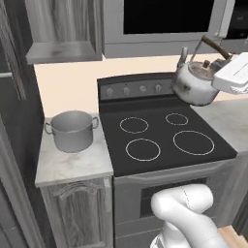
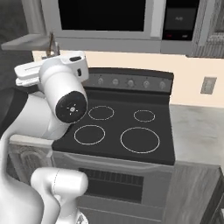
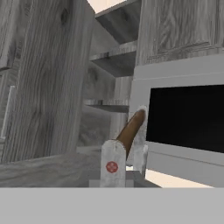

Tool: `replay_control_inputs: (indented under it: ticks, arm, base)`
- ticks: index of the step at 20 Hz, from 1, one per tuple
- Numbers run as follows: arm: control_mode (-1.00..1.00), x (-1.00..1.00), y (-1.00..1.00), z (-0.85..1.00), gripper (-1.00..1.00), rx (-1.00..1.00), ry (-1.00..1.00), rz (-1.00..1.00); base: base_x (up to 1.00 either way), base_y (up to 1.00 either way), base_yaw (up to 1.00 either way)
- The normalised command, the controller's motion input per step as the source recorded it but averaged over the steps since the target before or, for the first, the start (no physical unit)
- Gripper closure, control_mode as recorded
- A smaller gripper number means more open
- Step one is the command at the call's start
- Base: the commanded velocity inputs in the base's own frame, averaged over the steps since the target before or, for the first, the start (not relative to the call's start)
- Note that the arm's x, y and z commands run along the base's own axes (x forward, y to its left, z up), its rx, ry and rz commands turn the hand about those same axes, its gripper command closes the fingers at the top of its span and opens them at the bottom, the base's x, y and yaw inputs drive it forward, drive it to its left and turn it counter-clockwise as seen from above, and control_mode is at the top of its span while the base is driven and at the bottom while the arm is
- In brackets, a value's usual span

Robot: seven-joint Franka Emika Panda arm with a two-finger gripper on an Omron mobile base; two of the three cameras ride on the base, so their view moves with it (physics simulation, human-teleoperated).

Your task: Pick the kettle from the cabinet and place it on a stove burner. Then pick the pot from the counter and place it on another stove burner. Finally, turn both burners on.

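Observation:
The shiny silver kettle (image 1: 193, 83) hangs in the air above the right rear of the black cooktop (image 1: 164, 133), level with the knob panel. My gripper (image 1: 220, 57) is shut on its arched brown handle (image 3: 131, 130), which rises between my fingers (image 3: 113, 165) in the hand view. The hand view also shows the open cabinet (image 3: 111, 61) with its grey wood-grain door (image 3: 43, 78) swung aside. Left of the stove, the grey pot (image 1: 72, 130) stands on the pale counter (image 1: 72, 167). The larger burners (image 1: 193, 142) (image 1: 143, 149) are bare white rings. In the right base view my arm covers the kettle's body.
A silver microwave (image 1: 164, 24) with a black window hangs right above the stove. Knobs line the back panel. More counter (image 2: 197, 131) runs to the right of the stove, with a wall outlet (image 2: 208, 85) above it.

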Motion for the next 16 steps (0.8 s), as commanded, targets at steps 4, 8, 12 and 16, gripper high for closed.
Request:
replay_control_inputs:
  ticks: [4, 8, 12, 16]
  arm:
    - [1.0, 0.0, 0.0, 0.0, 1.0, 0.0, 0.0, 0.0]
    - [1.0, 0.0, 0.0, 0.0, 1.0, 0.0, 0.0, 0.0]
    - [1.0, 0.0, 0.0, 0.0, 1.0, 0.0, 0.0, 0.0]
    - [1.0, 0.0, 0.0, 0.0, 1.0, 0.0, 0.0, 0.0]
  base:
    - [-0.09, -0.7, 0.0]
    - [0.0, -0.68, 0.0]
    - [0.23, -0.4, 0.0]
    - [0.48, -0.19, 0.03]
